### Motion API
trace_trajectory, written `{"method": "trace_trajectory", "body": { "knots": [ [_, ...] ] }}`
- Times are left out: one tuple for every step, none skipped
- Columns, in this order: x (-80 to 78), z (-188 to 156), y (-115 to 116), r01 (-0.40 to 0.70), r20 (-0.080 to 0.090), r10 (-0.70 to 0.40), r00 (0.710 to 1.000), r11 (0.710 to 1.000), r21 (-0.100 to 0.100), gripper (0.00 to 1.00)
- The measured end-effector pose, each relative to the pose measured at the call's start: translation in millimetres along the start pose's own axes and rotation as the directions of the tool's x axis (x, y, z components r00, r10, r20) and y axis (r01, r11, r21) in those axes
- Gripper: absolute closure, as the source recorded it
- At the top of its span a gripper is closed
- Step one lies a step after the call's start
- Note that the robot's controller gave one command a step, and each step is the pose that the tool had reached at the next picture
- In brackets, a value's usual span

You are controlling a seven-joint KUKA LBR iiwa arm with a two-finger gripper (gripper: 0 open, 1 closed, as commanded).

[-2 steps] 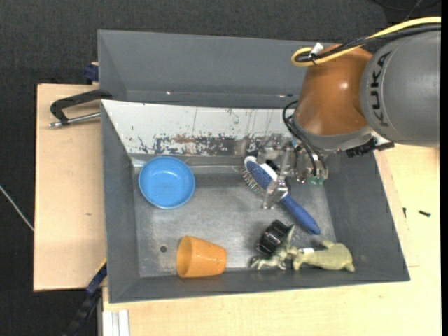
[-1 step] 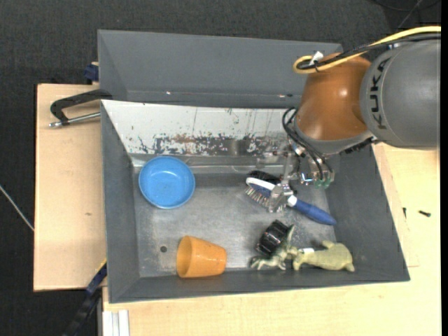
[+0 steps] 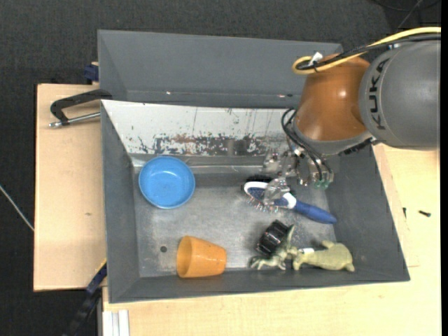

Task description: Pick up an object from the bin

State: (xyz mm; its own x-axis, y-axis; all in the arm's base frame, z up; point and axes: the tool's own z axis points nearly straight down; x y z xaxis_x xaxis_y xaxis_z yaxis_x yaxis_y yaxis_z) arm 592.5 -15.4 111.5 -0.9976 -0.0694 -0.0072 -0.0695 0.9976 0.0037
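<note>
The arm is reaching into the grey bin from the right, and its orange cover is hanging over the right part of the back wall, with a yellow cable running across the top of it. The tool is standing low over the bin floor, in the right half and closer to the back wall than to the front wall. Directly under the tool and just in front of it, a brush with a white and blue head and a blue handle is lying flat; the head is lying right at the tip of the tool, and the handle is pointing away to the right and toward the front. Whether the tool is touching the brush, I cannot tell, and I also cannot tell how far the tool is open or whether it is gripping anything. Further in front of the tool, a small black object is lying near the front wall, and a pale green toy lizard is lying just beside it, along that wall. Well apart to the left of the tool, a blue bowl is standing with its opening up. An orange cup is lying on its side to the front left of the tool, close to the front wall.
</note>
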Motion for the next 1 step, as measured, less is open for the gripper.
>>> {"method": "trace_trajectory", "body": {
  "knots": [
    [5.9,-129.7,2.4,0.186,0.006,-0.186,0.982,0.983,0.005,1.00]
  ]
}}
